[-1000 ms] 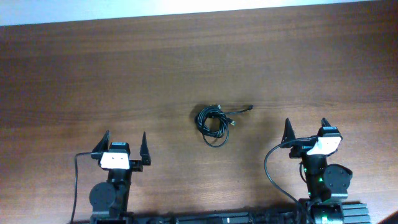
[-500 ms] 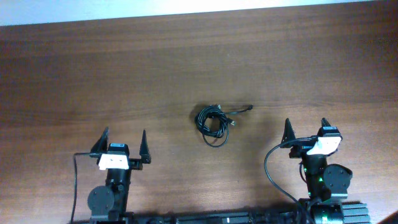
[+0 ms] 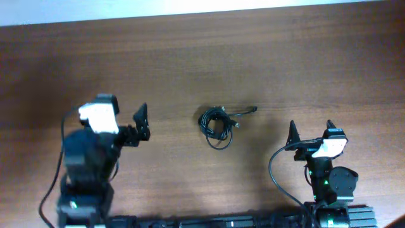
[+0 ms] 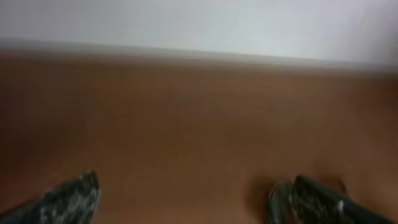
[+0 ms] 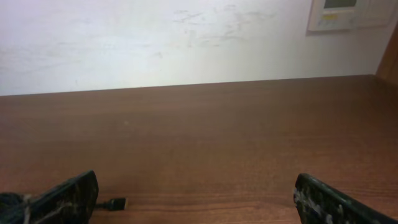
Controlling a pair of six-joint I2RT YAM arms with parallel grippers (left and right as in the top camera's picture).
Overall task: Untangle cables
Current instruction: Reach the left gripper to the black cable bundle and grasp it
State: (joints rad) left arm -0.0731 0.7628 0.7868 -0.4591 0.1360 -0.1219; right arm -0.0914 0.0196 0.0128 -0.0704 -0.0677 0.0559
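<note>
My left wrist view is smeared with blur. Two dark tips and a bit of the cables show at its bottom edge, the tips set far apart, so my left gripper (image 4: 193, 208) is spread wide and holds nothing. From overhead one of its fingers hides under the wrist. The cables (image 3: 217, 125), thin glossy black cords coiled in a small knot with one plug tail, lie on the wood-grain table (image 3: 253, 57). My right gripper (image 3: 311, 126), right of the cables, also gapes wide. In the last half second my left arm has swung up level with the cables, while the cables and right arm are unmoved.
</note>
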